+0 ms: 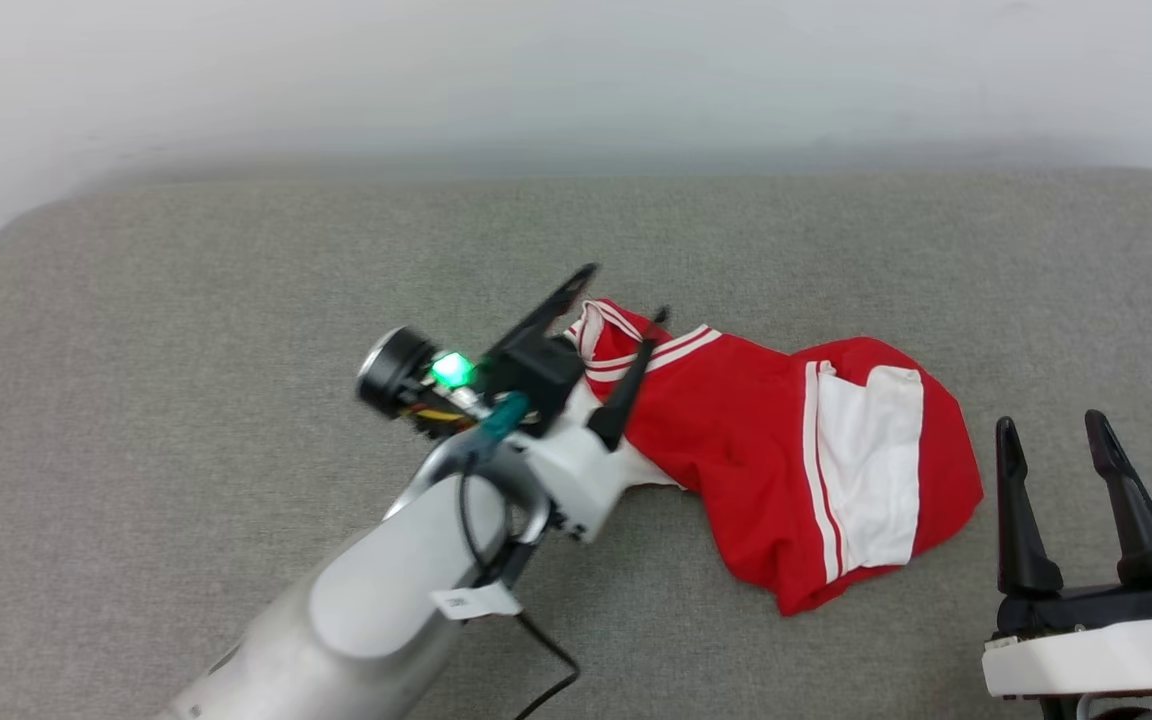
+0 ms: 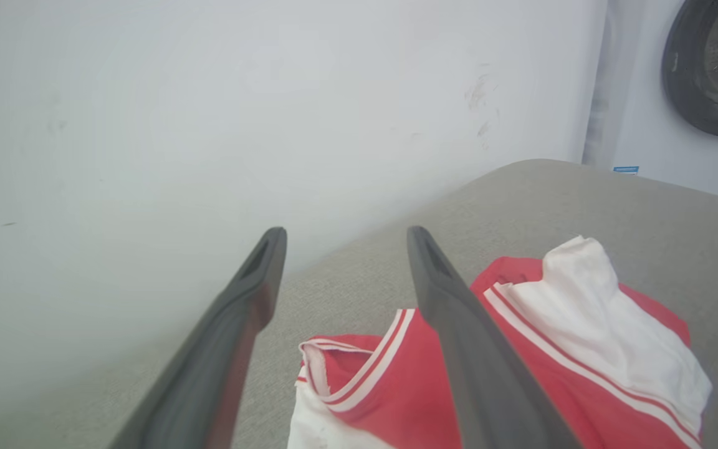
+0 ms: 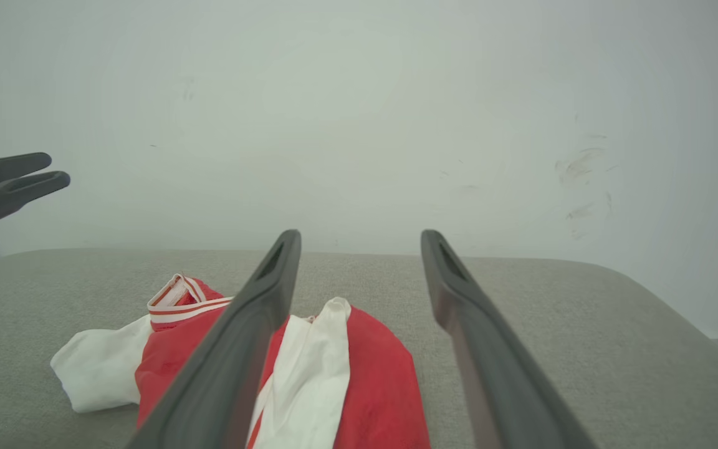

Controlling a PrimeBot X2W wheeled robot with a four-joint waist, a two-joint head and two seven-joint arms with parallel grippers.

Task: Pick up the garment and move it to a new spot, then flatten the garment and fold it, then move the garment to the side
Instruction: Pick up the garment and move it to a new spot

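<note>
The garment (image 1: 766,470) lies crumpled on the grey cushion (image 1: 186,330). It is red, with a white sleeve on top and a striped collar at its left end. My left gripper (image 1: 626,295) hangs open above that collar end, clear of the fabric and holding nothing. The left wrist view has the open left gripper (image 2: 344,234) over the garment (image 2: 396,386). My right gripper (image 1: 1051,422) stands open just right of the garment, apart from it. Through the right gripper (image 3: 360,236) I see the garment (image 3: 378,374), with the left gripper's fingers (image 3: 10,181) high at the left.
A pale wall (image 1: 576,80) runs along the cushion's far edge. A washing machine (image 2: 714,68) stands beyond the cushion's end in the left wrist view. Bare grey cushion stretches left of and in front of the garment.
</note>
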